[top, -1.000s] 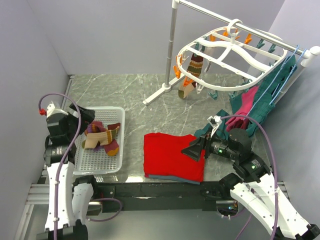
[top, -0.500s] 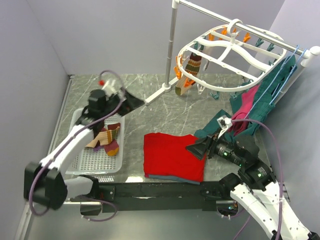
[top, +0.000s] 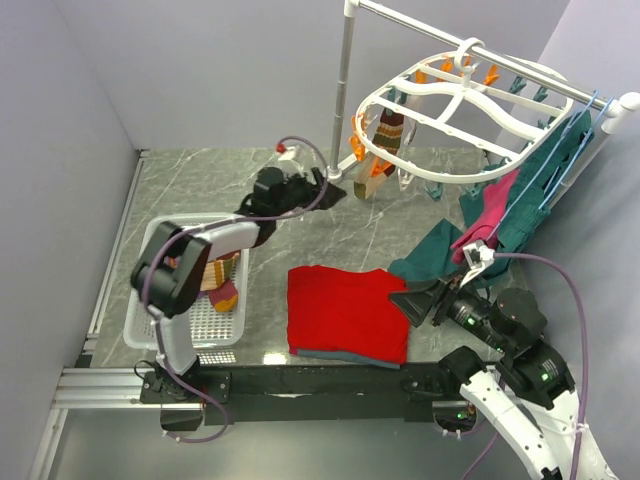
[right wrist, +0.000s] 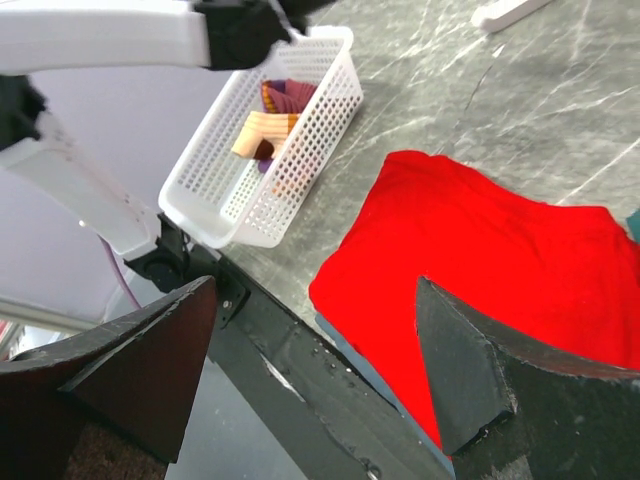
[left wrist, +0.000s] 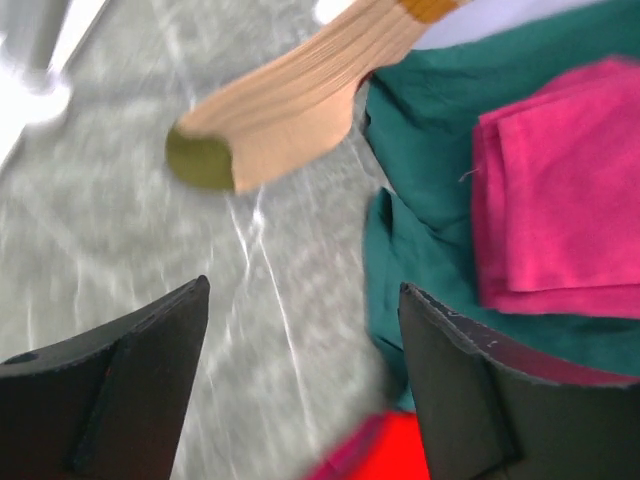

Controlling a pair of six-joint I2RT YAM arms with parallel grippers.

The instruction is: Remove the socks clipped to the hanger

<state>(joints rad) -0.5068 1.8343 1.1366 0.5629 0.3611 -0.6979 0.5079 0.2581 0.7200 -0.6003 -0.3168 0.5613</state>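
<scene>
The hanger [top: 465, 108] hangs by its hook from the white rail [top: 420, 20] at the far right of the bench [top: 200, 190]. One striped sock [top: 386, 140], brown and tan, is clipped to the hanger's left rim among the orange pegs [top: 354, 142]. It dangles with its foot clear of the bench.

My left fingers [top: 330, 188] are stretched out just to the left of that sock and a little below it. They are spread apart with nothing between them. My left wrist camera shows the sock's tan foot and olive toe hanging ahead of the tips, close but not touching. That view is blurred.

The loose socks [top: 218, 278], maroon, orange and tan, lie heaped in the white basket [top: 165, 325] at the bench's near left, well apart from the hanger.

A flat red cloth [top: 345, 310] lies between the basket and my right arm, on the near middle of the bench. My right fingers [top: 410, 303] hover over its right edge, pointing left. They are also spread wide and hold nothing; between them my right wrist camera sees the red cloth, with the basket beyond it.

A teal garment [top: 520, 200] and a pink one [top: 490, 210] hang from the rail to the right of the hanger, and their lower ends reach the bench near my right arm.
</scene>
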